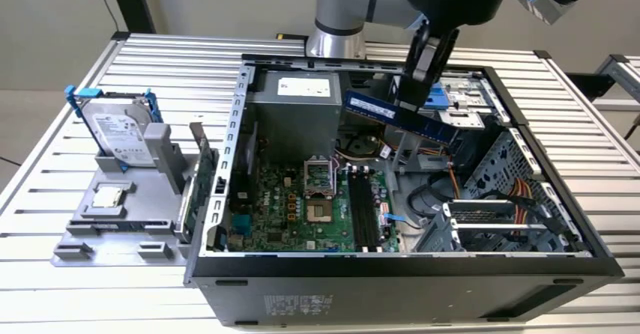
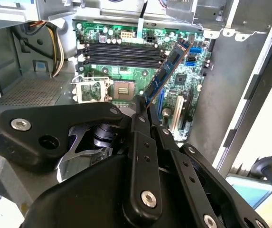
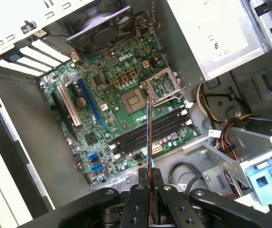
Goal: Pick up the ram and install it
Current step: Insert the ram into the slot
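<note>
One open computer case [image 1: 400,270] lies on the slatted table [image 1: 60,289]. It holds a green motherboard [image 1: 300,207] with dark memory slots [image 2: 121,50], a power supply [image 1: 300,88] and loose cables [image 1: 520,195]. The gripper [image 1: 412,102] hangs above it, jaws pinching the ram [image 1: 375,109], tilted in the air. In both wrist views the ram points toward the board, apart from the slots. At the exterior view's left a rack [image 1: 110,225] carries a hard drive [image 1: 120,132]. The arm's top is cut off.
</note>
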Tool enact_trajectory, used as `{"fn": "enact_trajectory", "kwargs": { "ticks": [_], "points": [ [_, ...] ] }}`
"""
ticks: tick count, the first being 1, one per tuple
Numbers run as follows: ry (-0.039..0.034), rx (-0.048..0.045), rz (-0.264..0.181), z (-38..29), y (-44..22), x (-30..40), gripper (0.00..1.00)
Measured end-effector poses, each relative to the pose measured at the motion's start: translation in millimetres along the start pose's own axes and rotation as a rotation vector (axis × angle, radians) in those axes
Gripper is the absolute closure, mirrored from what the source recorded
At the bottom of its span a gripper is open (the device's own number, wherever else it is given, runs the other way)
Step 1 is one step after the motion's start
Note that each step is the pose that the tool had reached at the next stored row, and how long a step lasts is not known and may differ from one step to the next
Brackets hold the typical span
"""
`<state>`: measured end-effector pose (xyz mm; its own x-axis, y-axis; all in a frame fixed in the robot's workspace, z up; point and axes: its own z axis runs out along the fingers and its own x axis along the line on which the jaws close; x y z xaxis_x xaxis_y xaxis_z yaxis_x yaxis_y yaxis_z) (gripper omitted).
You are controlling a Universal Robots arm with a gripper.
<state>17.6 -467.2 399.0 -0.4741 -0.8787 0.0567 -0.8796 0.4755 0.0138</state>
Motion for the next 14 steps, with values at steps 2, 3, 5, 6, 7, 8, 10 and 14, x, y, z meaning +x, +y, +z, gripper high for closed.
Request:
{"fn": "enact_trajectory", "kwargs": {
  "ticks": [2, 3, 5, 6, 7, 8, 10, 14],
  "points": [
    [-0.0002, -0.0009, 0.015, 0.0, 0.0, 0.0, 1.0],
    [-0.0004, -0.0014, 0.024, 0.0, 0.0, 0.0, 1.0],
    [-0.0006, -0.0023, 0.039, 0.0, 0.0, 0.0, 1.0],
    [-0.0007, -0.0027, 0.047, 0.0, 0.0, 0.0, 1.0],
    [-0.0008, -0.0032, 0.055, 0.0, 0.0, 0.0, 1.0],
    [-0.0009, -0.0036, 0.063, 0.0, 0.0, 0.0, 1.0],
    [-0.0011, -0.0044, 0.078, 0.0, 0.0, 0.0, 1.0],
    [-0.0014, -0.0058, 0.101, 0.0, 0.0, 0.0, 1.0]
  ]
}}
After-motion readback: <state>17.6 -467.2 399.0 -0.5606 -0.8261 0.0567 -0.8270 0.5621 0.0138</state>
